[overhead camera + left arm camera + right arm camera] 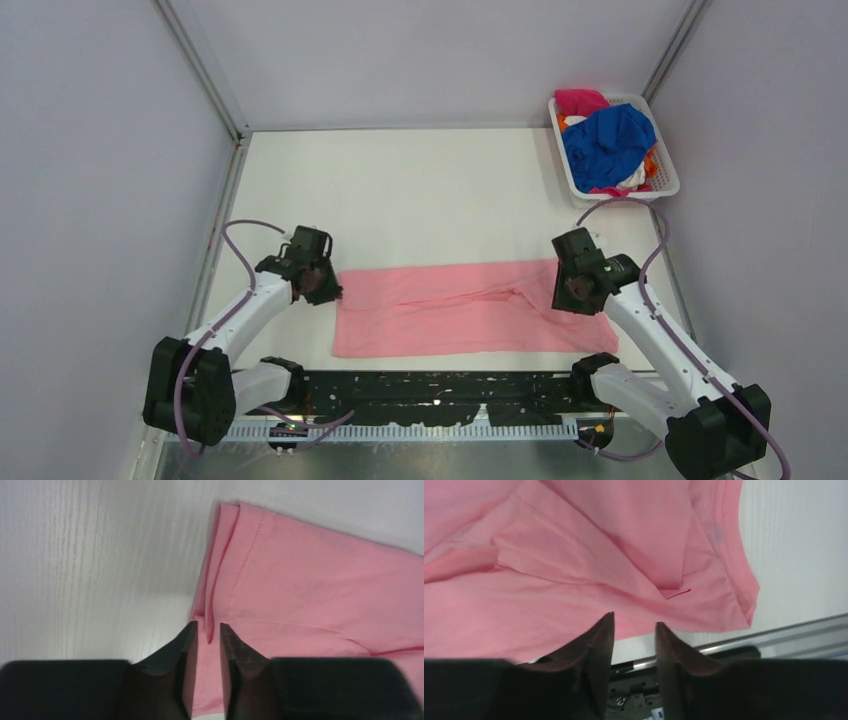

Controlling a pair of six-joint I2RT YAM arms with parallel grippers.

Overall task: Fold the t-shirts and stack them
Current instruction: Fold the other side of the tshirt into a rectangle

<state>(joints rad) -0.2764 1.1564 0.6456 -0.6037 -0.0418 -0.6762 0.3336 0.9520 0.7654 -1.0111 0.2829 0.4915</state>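
A light pink t-shirt (450, 315) lies flat near the table's front edge, folded into a long band running left to right. My left gripper (322, 288) sits at its left end. In the left wrist view (208, 625) its jaws stand slightly apart over the shirt's (310, 580) layered hem, holding nothing. My right gripper (575, 292) sits over the right end. In the right wrist view (634, 618) it is open and empty just above the shirt's (574, 555) near edge. A royal blue shirt (605, 140), a magenta one (582, 100), plus bits of orange and white, lie in the basket.
The white mesh basket (672, 178) stands at the back right corner. Grey walls with metal frame posts close in the table on three sides. A black perforated rail (430, 395) runs along the front between the arm bases.
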